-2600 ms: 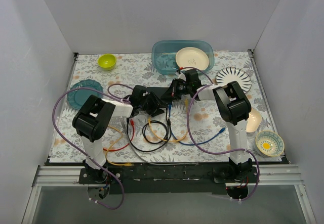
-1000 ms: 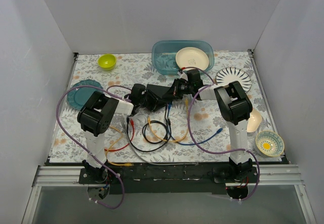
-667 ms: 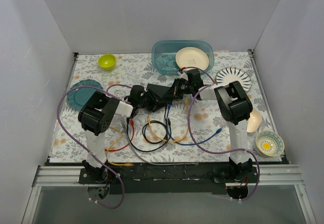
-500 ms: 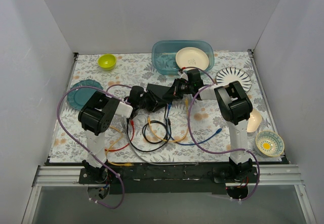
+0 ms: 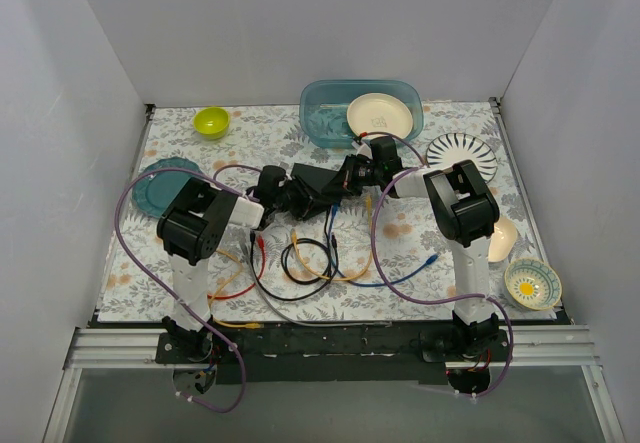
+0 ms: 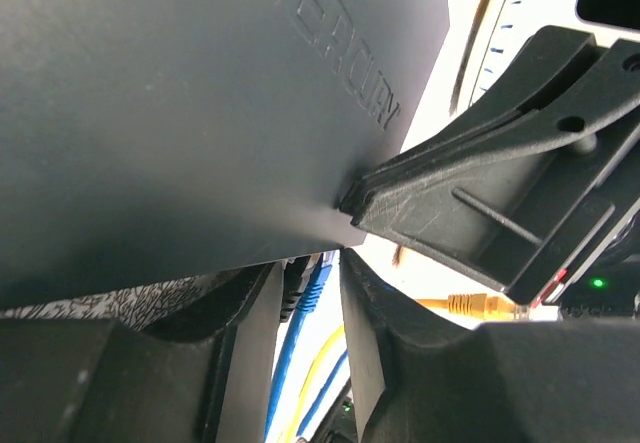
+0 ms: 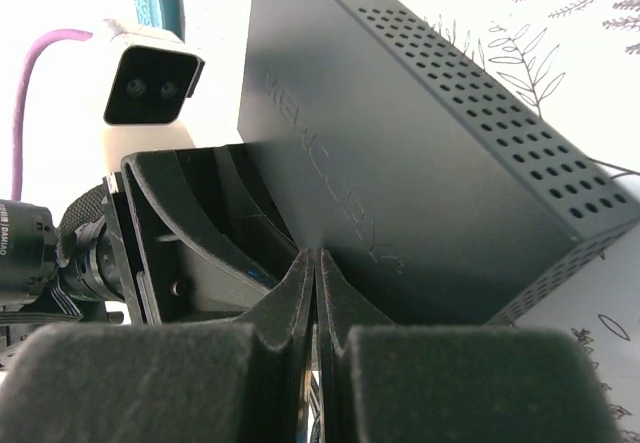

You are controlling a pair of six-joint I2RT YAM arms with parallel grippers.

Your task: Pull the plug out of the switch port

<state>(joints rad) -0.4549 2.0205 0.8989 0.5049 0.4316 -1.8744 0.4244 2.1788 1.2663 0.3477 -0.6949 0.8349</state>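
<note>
The switch (image 5: 318,185) is a flat matte-black box lying mid-table; it fills the top of the left wrist view (image 6: 180,93). A blue plug (image 6: 315,285) and a black plug (image 6: 293,288) sit side by side in its near edge. My left gripper (image 6: 308,268) (image 5: 290,196) is part open around this pair, a finger on each side. My right gripper (image 7: 318,258) (image 5: 350,177) is shut with nothing held. Its tips press against the switch's lettered top face (image 7: 420,163).
Loose cables (image 5: 310,258) coil in front of the switch, with a yellow plug (image 6: 470,306) nearby. A teal tub (image 5: 330,113) holding a cream plate (image 5: 380,115) stands behind it. A striped plate (image 5: 462,153), green bowl (image 5: 211,121) and teal plate (image 5: 160,183) ring the table.
Since the earliest frame my left gripper has moved back to the switch's near edge, and the switch has turned slightly. Over the last second hardly anything has shifted.
</note>
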